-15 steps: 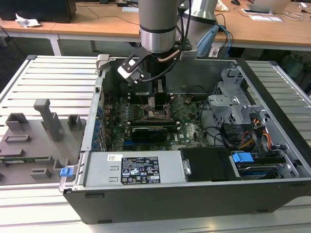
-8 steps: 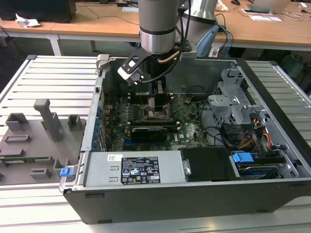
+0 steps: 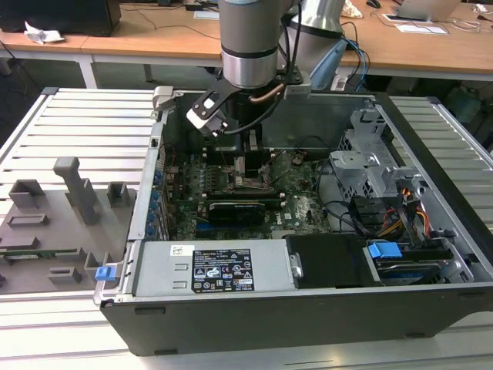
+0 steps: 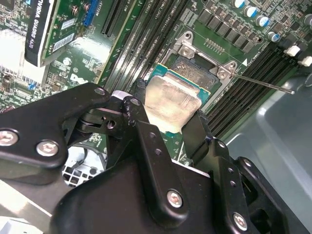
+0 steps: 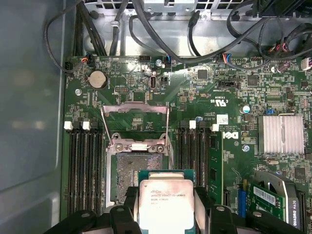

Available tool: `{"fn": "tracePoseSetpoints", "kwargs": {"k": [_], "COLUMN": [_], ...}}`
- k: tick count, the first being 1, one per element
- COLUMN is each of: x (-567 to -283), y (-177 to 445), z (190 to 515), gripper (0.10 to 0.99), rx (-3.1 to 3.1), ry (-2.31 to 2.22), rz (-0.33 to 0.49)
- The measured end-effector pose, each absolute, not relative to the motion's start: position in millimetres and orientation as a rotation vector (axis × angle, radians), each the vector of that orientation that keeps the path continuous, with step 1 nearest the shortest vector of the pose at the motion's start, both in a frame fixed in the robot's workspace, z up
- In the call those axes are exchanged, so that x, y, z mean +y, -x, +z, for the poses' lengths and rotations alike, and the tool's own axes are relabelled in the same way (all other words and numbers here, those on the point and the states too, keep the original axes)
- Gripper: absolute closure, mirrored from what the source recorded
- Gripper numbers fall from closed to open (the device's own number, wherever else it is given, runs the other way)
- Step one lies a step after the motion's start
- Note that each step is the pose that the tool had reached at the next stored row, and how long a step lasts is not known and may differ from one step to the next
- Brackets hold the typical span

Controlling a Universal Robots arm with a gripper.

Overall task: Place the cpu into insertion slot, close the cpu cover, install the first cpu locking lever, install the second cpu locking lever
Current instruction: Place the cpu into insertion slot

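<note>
Cpu [image 5: 165,204] clamped in tool [image 5: 166,199], just abv insertion slot [image 5: 132,170], cpu cover [image 5: 135,105] open

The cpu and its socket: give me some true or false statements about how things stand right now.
1. The gripper is shut on the cpu. True.
2. The cpu is already seated in the insertion slot. False: it is held between the fingers at the slot's edge, and the slot's contact field lies bare.
3. The cpu cover is closed over the slot. False: it is swung open, away from the slot.
4. A black graphics card sits plugged into the motherboard. True.
5. The computer case has its side panel on. False: it lies open, with the arm reaching inside.
</note>
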State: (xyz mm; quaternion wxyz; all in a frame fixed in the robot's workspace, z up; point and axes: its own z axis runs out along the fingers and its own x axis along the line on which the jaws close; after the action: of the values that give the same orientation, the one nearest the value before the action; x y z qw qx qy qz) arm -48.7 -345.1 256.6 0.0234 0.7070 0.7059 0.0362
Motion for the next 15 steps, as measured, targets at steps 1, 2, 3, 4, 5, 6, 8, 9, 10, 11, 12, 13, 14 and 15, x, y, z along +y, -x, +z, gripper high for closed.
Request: {"fn": "tracePoseSetpoints", "kwargs": {"k": [1,2,3,4,5,6,8,9,10,11,12,13,14,15], "x": [-343,-341,-340,-340,-340,-340,-340,-340,-340,-340,-340,-340,-340,-340], "y": [49,49,48,48,48,49,49,49,49,49,49,49,49,49], "z": [255,253,251,250,249,247,247,246,246,246,245,245,245,244], "gripper": [0.545,0.545,0.545,0.545,0.545,0.545,0.545,0.545,0.545,0.545,0.545,0.545,0.545,0.545], "rx": [2.185,2.185,2.185,2.185,2.185,2.185,2.185,2.185,2.185,2.185,2.185,2.185,2.185,2.185], "ry": [-2.188,-2.189,-2.189,-2.189,-2.189,-2.189,-2.189,-2.189,-2.189,-2.189,-2.189,-2.189,-2.189,-2.189], "rz": [0.112,0.112,0.113,0.112,0.112,0.112,0.112,0.112,0.112,0.112,0.113,0.112,0.112,0.112]}}
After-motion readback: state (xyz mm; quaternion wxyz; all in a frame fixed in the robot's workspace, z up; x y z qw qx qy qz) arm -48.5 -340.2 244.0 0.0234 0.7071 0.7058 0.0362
